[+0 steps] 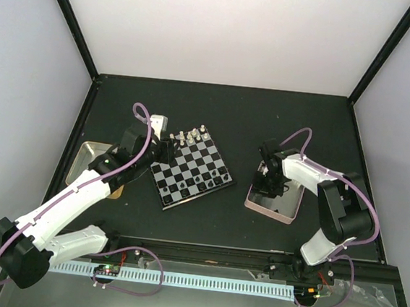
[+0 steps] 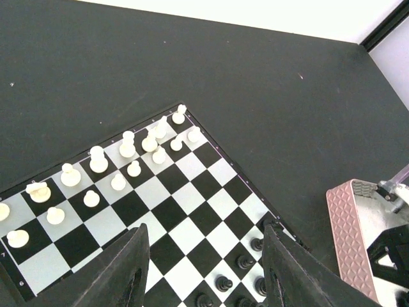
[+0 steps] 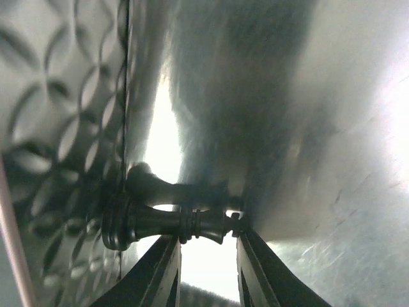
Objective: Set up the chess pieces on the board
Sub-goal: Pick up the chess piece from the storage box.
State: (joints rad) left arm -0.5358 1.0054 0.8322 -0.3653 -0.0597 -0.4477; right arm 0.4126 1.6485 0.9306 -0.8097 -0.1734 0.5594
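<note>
The board (image 1: 193,168) lies tilted at the table's middle. White chess pieces (image 1: 192,135) stand along its far edge and black ones (image 1: 206,177) along its near edge. My left gripper (image 1: 165,147) hovers over the board's left corner. In the left wrist view it (image 2: 205,226) is open and empty above the squares (image 2: 192,166), between the white pieces (image 2: 128,147) and the black pawns (image 2: 223,281). My right gripper (image 1: 267,185) reaches down into the pink-rimmed tray (image 1: 286,213). Its jaws (image 3: 209,236) are narrowly apart, their tips at a black piece (image 3: 160,220) lying on its side.
A tan-rimmed tray (image 1: 88,158) sits left of the board, partly under my left arm. The pink tray's patterned wall (image 3: 51,128) is right beside the lying piece, and the shiny floor mirrors it. The pink tray (image 2: 350,230) also shows at the right in the left wrist view.
</note>
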